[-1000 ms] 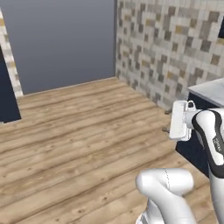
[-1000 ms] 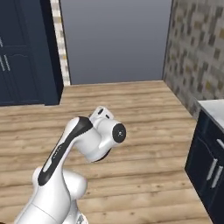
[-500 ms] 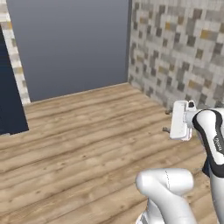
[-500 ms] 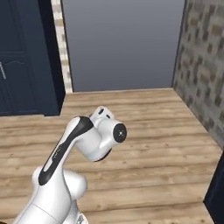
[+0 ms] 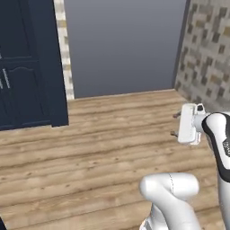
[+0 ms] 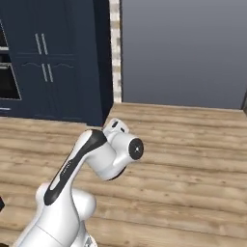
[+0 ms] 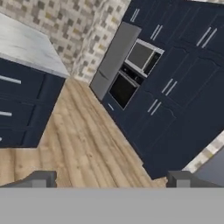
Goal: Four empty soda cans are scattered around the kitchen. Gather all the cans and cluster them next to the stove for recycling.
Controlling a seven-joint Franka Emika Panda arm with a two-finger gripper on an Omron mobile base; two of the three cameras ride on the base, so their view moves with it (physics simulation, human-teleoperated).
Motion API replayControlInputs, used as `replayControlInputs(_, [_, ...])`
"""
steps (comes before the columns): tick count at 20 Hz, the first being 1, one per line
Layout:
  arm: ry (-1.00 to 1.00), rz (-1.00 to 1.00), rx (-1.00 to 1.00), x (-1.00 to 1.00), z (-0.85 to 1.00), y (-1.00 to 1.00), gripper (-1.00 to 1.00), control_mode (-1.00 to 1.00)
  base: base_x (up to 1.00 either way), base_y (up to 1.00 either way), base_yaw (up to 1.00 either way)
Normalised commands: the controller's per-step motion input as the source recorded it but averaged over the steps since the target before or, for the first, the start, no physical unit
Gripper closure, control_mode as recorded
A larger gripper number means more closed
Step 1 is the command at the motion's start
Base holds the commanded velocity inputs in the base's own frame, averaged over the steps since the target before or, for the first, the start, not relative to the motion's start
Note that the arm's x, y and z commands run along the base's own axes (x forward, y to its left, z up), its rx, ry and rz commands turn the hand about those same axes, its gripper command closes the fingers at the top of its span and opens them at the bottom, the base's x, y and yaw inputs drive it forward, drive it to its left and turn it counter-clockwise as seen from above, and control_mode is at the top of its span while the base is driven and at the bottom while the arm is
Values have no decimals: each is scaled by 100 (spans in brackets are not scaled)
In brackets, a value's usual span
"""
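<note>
Two dark fingertips (image 7: pixel 41 178) of the hand (image 7: pixel 109 181) spread wide apart, gripping nothing. Pointed across wood plank floor (image 7: pixel 78 144) toward navy cabinets (image 7: pixel 183 87) with built-in wall oven (image 7: pixel 131 74); marble-topped counter (image 7: pixel 22 48) at left. No readable writing anywhere. Soda cans: whereabouts impossible to tell.

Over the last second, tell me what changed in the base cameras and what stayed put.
The base turned, so the whole scene slid rightward: the beige-grey mosaic tile wall drifted to the right edge, the counter corner left the frame, and the tall navy cabinets came in on the left. Nothing was grasped or released. The white arm kept its folded pose, and the gripper stayed open and empty.
</note>
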Motion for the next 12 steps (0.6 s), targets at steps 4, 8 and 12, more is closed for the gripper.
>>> replayControlInputs(4, [0,0,0,0,0,0,-100,100,15,0,50])
replayControlInputs(8, [0,0,0,0,0,0,-100,100,28,0,48])
replayControlInputs(12, [0,0,0,0,0,0,-100,100,59,-3,31])
